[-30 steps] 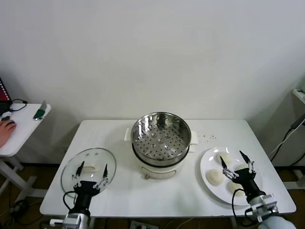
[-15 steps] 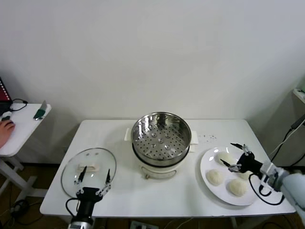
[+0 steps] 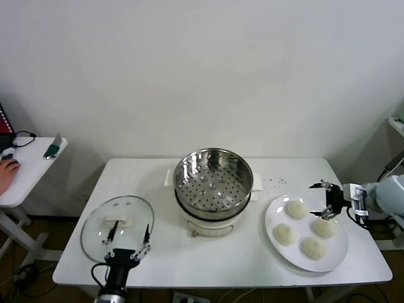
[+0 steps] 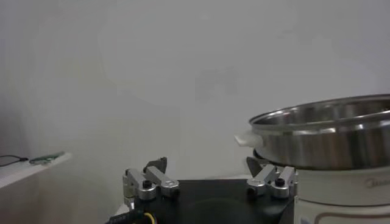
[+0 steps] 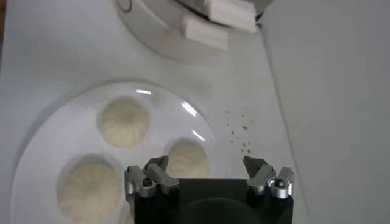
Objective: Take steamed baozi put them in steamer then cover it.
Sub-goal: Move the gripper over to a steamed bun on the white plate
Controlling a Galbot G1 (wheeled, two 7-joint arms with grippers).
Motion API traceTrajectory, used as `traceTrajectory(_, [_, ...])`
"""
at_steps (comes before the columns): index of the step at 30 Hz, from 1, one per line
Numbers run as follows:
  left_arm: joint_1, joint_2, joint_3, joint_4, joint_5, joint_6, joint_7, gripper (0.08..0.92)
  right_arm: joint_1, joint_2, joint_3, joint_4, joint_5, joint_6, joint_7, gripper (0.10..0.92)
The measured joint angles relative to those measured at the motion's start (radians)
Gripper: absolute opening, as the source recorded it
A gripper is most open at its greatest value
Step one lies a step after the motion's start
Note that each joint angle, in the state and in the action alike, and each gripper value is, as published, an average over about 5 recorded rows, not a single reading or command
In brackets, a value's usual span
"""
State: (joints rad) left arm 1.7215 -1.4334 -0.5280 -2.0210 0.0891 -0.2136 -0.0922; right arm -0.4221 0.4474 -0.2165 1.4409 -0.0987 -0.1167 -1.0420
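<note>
Right tool (image 3: 323, 201): spread, empty, reaching in from right over far-right rim of plate (image 3: 276, 214). Four steamed baozi (image 3: 296, 209) on plate, right of steamer (image 3: 213, 178). Left tool (image 3: 129, 238): spread, at near bench (image 3: 164, 265) edge, beside cover (image 3: 118, 219) lying left of steamer.

The steamer (image 3: 213, 183) stands tall at the frame's centre, between the cover (image 3: 117, 226) at lower left and the plate (image 3: 276, 214) at lower right. Bare table (image 3: 189, 252) runs along the bottom edge in front of it.
</note>
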Motion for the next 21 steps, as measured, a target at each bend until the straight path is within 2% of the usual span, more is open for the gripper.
traceTrajectory(9, [-0.033, 0.008, -0.024, 0.002, -0.013, 0.032, 0.0, 0.823, 0.294, 0.094, -0.378, -0.191, -0.032, 0.018, -0.055, 0.823])
traceTrajectory(21, [-0.069, 0.019, -0.044, 0.013, -0.028, 0.068, -0.004, 0.823, 0.396, 0.257, -0.538, -0.402, -0.076, 0.056, -0.072, 0.823])
